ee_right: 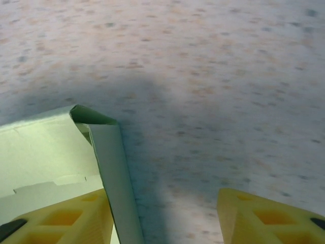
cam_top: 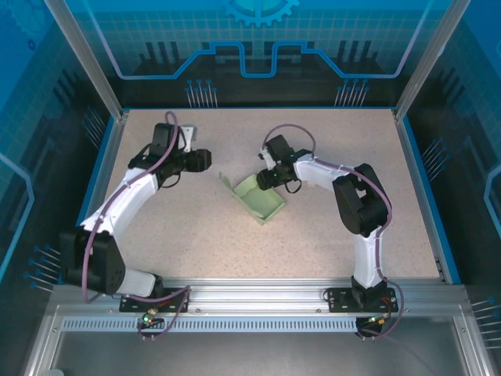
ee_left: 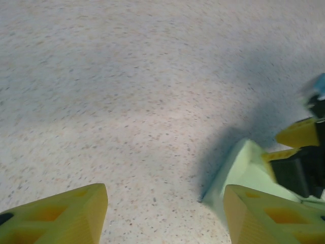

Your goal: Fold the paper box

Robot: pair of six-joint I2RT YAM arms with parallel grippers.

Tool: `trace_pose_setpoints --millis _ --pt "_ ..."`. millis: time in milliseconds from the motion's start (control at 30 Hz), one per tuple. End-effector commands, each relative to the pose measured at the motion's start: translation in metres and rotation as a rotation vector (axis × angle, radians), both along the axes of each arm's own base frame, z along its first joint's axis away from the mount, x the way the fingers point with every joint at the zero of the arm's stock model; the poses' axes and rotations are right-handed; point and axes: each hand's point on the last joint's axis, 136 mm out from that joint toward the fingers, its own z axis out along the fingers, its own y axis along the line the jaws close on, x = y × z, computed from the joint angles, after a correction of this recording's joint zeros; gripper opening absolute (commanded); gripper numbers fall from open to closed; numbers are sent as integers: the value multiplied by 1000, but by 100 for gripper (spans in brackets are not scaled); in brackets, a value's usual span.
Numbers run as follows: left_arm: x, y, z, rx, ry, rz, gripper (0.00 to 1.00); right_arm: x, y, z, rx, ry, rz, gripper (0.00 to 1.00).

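Camera above first: find box (cam_top: 260, 200) lying on table (cam_top: 196, 235), midway between both arms, partly creased, with flap (cam_top: 227, 183) raised at its far-left corner. Note right gripper (cam_top: 261, 180) down at the far edge of the box, touching or just short of it; cannot tell which from up here. Note left gripper (cam_top: 208, 160) near that flap but apart from it, pointing toward the box.

Left wrist next: see yellow fingers (ee_left: 61, 216) spread wide, with nothing but bare table between. Spot box (ee_left: 242, 168) ahead and off to one side, partly behind one fingertip, with right gripper's fingers (ee_left: 299, 133) at its far edge. Judging from that, swing this gripper round to face the box squarely before closing. Avoid a skewed approach, likely to shove the thin board rather than catch it.

Right wrist last: see fingers (ee_right: 56, 218) apart, pinching nothing. Find box (ee_right: 35, 152) off to one side and upright panel (ee_right: 109, 168) standing between the fingers, close against one and well clear of the other. For a clean fold, probably best to close slowly onto that panel near its crease, or press it inward along the crease, while bracing the base with the left gripper. Keep pressure light, to avoid buckling thin board away from the crease or sliding it across the table. Avoid lifting the base while turning the panel.
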Motion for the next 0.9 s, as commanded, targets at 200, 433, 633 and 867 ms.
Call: trace_pose_setpoints --millis 200,433,633,867 --pt "-16 8 -17 -169 -56 132 62 -29 -65 10 65 68 -178 57" --pt "-23 -13 -39 -205 -1 71 63 -77 -44 14 293 164 -154 62" --pt "-25 -7 -49 -190 -16 100 63 -106 -31 13 354 188 -150 63" --pt "-28 1 -53 -167 -25 136 64 -146 11 13 410 198 -89 63"
